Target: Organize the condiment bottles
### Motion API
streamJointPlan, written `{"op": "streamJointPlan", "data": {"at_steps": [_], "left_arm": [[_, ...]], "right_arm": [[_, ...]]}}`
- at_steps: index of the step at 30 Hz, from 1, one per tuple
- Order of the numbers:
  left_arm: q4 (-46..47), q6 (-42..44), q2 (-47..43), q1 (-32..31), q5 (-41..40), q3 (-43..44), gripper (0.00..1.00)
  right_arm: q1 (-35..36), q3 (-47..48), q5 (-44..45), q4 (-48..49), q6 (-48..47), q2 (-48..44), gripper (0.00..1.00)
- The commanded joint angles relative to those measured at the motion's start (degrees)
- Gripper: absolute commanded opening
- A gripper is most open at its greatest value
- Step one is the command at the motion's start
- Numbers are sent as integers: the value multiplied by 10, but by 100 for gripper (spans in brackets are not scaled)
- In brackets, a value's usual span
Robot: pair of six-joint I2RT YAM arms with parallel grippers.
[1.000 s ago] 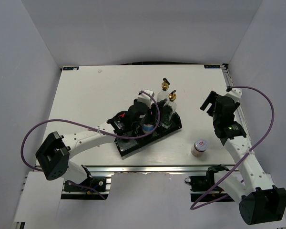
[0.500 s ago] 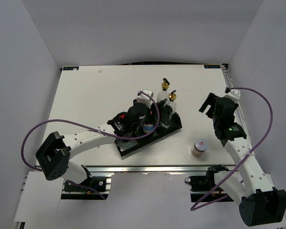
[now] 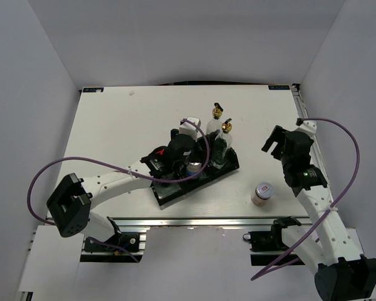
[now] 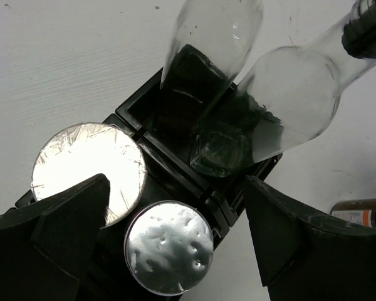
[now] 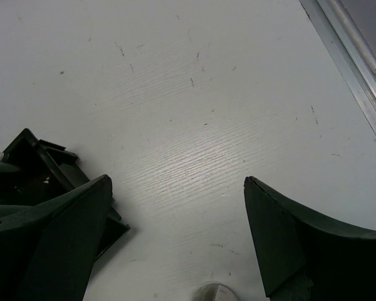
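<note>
Our left gripper (image 4: 175,182) hovers wide open over the black tray (image 4: 156,141), gripping nothing. Two silver-capped shakers (image 4: 88,164) sit in the tray beneath it, and two glass bottles (image 4: 282,94) stand at the tray's end. Our right gripper (image 5: 177,180) gapes empty above the table (image 5: 207,94), with the brown jar (image 3: 262,194) standing alone nearby.

Two gold-spouted glass bottles (image 3: 224,143) in the black tray (image 3: 170,195), a small brown jar (image 3: 262,193) apart on the table (image 3: 113,125)

Tall glass bottles (image 3: 220,148) crowding the tray (image 3: 168,195) — open table (image 3: 113,125) to the far left.
</note>
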Motion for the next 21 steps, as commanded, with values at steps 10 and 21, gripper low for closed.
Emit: {"op": "streamJointPlan", "data": {"at_steps": [10,21], "left_arm": [[-87,34,-25,1,29,97,98],[-115,63,-57,20,-13,152,98]], "right_arm": [[-1,16,-109,-98,6,-18,90],[13,4,-142,-183,17,-3,89]]}}
